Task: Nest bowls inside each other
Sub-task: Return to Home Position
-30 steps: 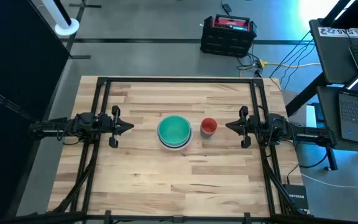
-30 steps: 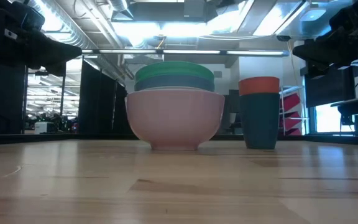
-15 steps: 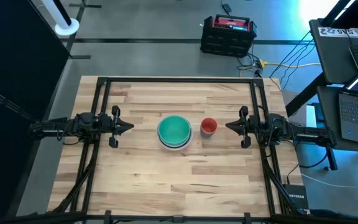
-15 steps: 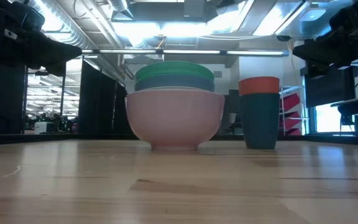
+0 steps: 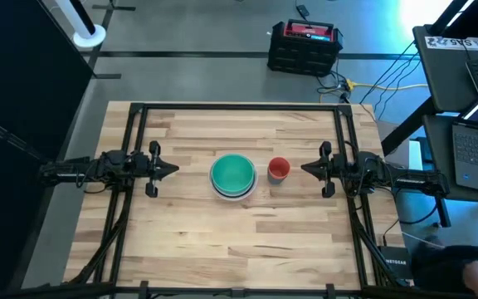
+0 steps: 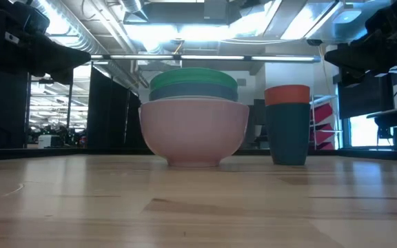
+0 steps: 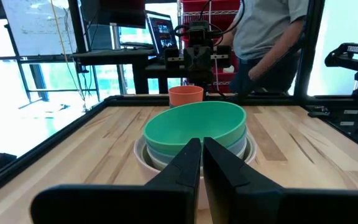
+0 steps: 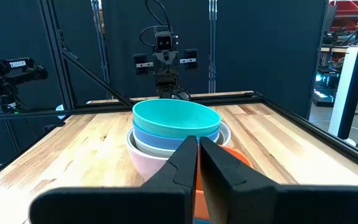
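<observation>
Nested bowls (image 5: pixel 233 176) at centre — we judge them light, stiff, slick; grip the rim. Left gripper (image 5: pixel 173 169) at 9 o'clock, right gripper (image 5: pixel 304 169) at 3 — fingers pressed together, empty.

From above, you are seeing only a thin whitish rim (image 5: pixel 237 198) beneath the round green plastic bowl (image 5: pixel 232 173). The right gripper (image 8: pixel 197 140) is hiding most of the small orange-red cup (image 8: pixel 238 158). The left wrist view is cutting off the grey-shirted person (image 7: pixel 266 28) at the shoulders.
</observation>
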### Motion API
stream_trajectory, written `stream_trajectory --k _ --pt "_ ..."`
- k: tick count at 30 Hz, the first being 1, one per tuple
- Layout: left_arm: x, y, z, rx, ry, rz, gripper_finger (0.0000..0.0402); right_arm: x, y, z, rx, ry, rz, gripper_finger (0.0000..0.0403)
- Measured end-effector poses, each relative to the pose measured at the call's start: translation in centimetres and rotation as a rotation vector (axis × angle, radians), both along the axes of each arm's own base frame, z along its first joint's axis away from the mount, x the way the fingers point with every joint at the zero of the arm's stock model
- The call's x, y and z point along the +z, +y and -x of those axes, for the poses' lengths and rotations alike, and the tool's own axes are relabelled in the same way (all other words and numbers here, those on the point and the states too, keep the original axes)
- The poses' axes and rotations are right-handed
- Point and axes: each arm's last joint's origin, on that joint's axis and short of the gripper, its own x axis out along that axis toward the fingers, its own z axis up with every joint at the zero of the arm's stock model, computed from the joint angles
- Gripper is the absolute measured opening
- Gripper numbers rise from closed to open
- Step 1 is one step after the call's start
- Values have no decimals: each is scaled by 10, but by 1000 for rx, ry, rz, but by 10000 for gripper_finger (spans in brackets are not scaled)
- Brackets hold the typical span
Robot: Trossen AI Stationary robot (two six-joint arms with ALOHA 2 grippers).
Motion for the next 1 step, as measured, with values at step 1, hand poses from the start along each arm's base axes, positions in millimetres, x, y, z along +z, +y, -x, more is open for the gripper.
stream_trajectory --k 1 --pt "0 0 0 0 0 0 0 0 0 0 0 0 0 1"
